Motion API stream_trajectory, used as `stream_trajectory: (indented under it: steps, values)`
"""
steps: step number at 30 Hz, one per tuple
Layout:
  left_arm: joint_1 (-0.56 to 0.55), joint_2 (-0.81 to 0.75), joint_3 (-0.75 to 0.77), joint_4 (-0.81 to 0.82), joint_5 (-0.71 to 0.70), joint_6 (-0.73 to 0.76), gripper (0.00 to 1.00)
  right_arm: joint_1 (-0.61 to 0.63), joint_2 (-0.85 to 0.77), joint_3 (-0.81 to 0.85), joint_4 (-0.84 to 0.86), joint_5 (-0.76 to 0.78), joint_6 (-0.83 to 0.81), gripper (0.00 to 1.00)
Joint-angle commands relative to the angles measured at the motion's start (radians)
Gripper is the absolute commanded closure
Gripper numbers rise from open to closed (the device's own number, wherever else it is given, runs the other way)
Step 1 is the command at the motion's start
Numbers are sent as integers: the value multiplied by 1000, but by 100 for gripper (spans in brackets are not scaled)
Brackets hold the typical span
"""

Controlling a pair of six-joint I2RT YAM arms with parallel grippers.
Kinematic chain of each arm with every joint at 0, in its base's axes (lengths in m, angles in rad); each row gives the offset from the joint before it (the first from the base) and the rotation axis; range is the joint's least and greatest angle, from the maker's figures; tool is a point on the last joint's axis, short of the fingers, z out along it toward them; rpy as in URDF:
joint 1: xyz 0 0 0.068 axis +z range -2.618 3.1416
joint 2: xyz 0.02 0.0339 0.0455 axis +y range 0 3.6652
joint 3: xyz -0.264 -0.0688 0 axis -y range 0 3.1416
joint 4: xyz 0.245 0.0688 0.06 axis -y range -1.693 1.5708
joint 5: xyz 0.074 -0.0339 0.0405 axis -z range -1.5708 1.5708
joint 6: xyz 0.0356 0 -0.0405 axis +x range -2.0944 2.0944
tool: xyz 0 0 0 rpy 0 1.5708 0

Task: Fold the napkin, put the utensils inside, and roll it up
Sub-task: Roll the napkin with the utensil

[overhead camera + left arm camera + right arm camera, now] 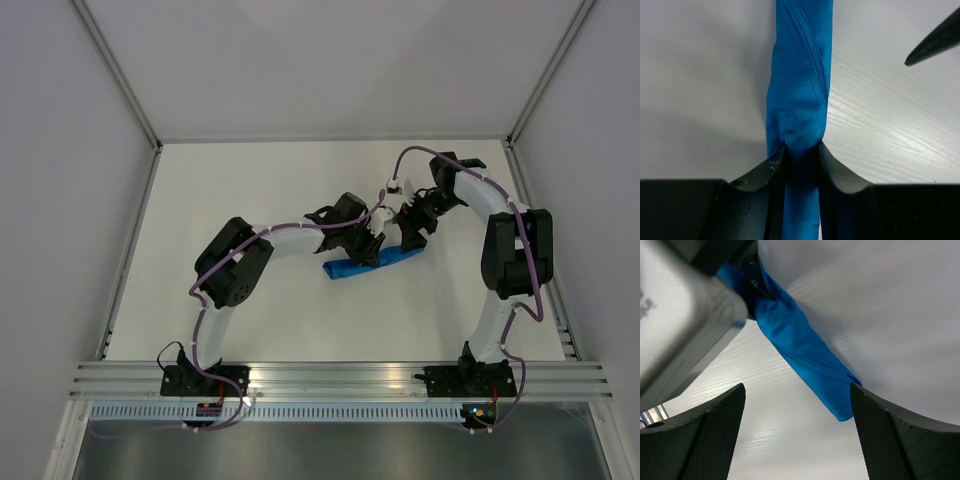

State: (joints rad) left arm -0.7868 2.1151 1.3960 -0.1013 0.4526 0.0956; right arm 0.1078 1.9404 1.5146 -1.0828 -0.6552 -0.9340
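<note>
rolled blue napkin [800, 75] clenched in left pincer [801, 150], right pincer [797, 390] spread wide at roll's end, seemingly not touching

Sheeny cloth napkin [800, 100], slightly shiny wood-grained table [890, 140]

White table [250, 190] is carrying the blue napkin [348, 270], which is lying on it as a tight, slim roll near the middle, slightly to the right. Roll is running diagonally, with the left end sitting nearer the front edge and the right end angling toward the back. Close up, the tabletop is showing a faint wood-grain texture and catching glare. Aluminium rails [340, 378] are running along the front edge, and slimmer side rails [130, 250] are bordering both sides.
</note>
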Motion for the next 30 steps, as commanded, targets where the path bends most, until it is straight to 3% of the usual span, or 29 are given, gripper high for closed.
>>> stream_trajectory:
  steps: [1, 11, 16, 22, 30]
  values:
    - [20, 81, 27, -167, -14, -48, 79, 6, -67, -45, 49, 20, 30, 10]
    - [41, 137, 139, -251, 18, -117, 78, 6, -109, -122, 128, 63, 96, 12]
    - [44, 152, 166, -270, 11, -157, 78, 6, -106, -159, 201, 106, 190, 26]
    - [44, 152, 167, -276, -11, -188, 78, 6, -83, -194, 253, 137, 254, 33]
    - [41, 114, 138, -227, -23, -234, 65, 6, -90, -258, 326, 132, 304, 40]
